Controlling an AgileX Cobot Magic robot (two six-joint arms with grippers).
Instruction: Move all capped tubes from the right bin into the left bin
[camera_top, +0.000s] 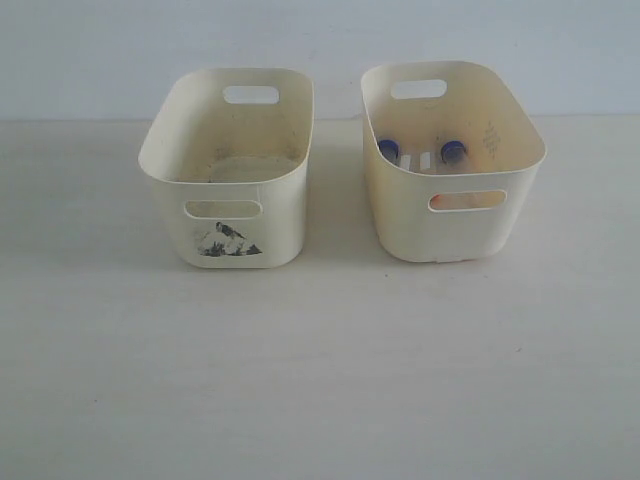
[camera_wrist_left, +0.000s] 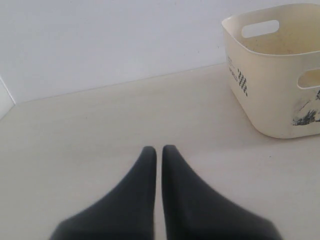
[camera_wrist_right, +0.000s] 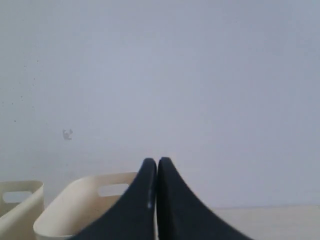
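The right bin (camera_top: 455, 215), cream-yellow with a plain front, holds two clear tubes with dark blue caps (camera_top: 389, 150) (camera_top: 452, 151). An orange tint (camera_top: 462, 201) shows through its front handle slot; the orange-capped tube itself is hidden. The left bin (camera_top: 228, 200), paler with a black picture on its front, looks empty of tubes. Neither arm appears in the exterior view. My left gripper (camera_wrist_left: 159, 149) is shut over bare table, with the left bin (camera_wrist_left: 280, 95) off to one side. My right gripper (camera_wrist_right: 157, 161) is shut, raised, with the right bin (camera_wrist_right: 85, 200) beyond it.
Both bins stand side by side on a pale tabletop (camera_top: 320, 370), near a white wall (camera_top: 320, 40). A narrow gap separates them. In the right wrist view, part of the left bin (camera_wrist_right: 20, 200) shows beside the right bin.
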